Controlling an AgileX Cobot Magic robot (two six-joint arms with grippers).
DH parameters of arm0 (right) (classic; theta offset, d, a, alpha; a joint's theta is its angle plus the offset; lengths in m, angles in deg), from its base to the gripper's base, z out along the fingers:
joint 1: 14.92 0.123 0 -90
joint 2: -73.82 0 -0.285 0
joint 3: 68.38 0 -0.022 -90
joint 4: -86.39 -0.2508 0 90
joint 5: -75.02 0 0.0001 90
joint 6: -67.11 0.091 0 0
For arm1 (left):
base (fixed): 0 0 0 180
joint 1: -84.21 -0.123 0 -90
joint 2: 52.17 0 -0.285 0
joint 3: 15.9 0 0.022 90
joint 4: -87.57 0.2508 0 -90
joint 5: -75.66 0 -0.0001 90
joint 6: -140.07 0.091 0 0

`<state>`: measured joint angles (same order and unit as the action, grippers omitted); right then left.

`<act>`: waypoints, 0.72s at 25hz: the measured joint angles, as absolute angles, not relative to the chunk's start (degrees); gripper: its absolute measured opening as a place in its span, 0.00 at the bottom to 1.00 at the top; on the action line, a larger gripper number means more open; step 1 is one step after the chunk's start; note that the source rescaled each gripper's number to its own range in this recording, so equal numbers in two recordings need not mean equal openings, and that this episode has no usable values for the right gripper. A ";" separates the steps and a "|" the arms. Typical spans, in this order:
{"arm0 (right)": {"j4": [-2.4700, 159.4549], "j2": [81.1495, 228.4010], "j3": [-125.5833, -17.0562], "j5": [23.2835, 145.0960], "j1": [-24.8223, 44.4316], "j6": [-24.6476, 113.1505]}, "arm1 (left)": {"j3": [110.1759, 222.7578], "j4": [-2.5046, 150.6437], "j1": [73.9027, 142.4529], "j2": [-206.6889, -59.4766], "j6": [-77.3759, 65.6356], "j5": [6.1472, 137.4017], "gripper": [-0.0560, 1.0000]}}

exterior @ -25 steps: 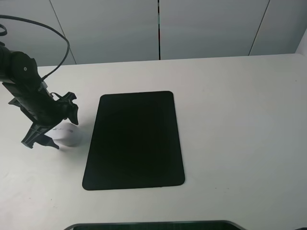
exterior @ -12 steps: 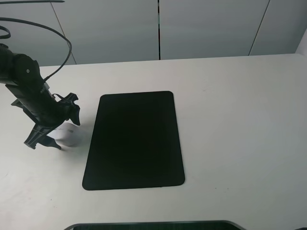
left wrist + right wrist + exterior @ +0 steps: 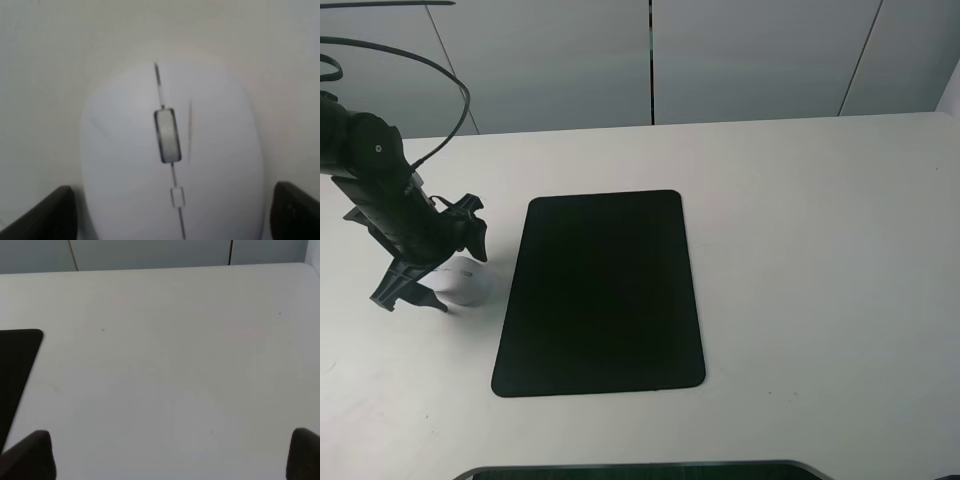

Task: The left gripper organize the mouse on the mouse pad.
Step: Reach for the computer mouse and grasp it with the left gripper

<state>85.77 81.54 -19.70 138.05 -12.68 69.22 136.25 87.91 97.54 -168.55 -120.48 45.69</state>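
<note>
The white mouse (image 3: 463, 284) lies on the white table just left of the black mouse pad (image 3: 600, 292), partly covered by my left gripper (image 3: 410, 299). In the left wrist view the mouse (image 3: 170, 150) fills the frame with its grey scroll wheel facing the camera. My left gripper (image 3: 170, 220) is open, with one black fingertip (image 3: 45, 215) on each side of the mouse, straddling it without closing on it. My right gripper (image 3: 165, 460) is open over bare table with nothing between its fingers. A corner of the mouse pad (image 3: 15, 360) shows beside it.
A black cable (image 3: 420, 60) loops above the left arm. A dark flat object (image 3: 640, 470) lies along the table's front edge. Grey wall panels stand behind the table's far edge.
The left gripper has shifted slightly to the right over the mouse, hiding more of it. In the last half second it has held still. The mouse and pad have not moved.
</note>
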 joint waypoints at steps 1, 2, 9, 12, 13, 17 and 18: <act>85.77 81.54 -19.70 138.05 -12.68 69.22 | 136.25 88.03 97.54 -168.55 -120.48 45.69 0.99; 85.77 81.54 -19.70 138.05 -12.68 69.22 | 136.25 88.03 97.54 -168.55 -120.48 45.69 0.93; 85.77 81.54 -19.70 138.05 -12.68 69.22 | 136.25 88.50 97.54 -168.55 -120.81 45.79 0.08; 85.77 81.54 -19.70 138.05 -12.68 69.22 | 136.25 88.50 97.54 -168.55 -120.58 45.79 0.08; 85.77 81.54 -19.70 138.05 -12.68 69.22 | 136.25 88.50 97.54 -168.55 -120.43 45.79 0.08; 85.77 81.54 -19.70 138.05 -12.68 69.22 | 136.25 88.50 97.54 -168.55 -119.35 45.79 0.08; 85.77 81.54 -19.70 138.05 -12.68 69.22 | 136.25 88.50 97.54 -168.55 -119.02 45.79 0.08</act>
<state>85.77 81.54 -19.70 138.05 -12.68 69.22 136.25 88.50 97.54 -168.55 -119.02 45.79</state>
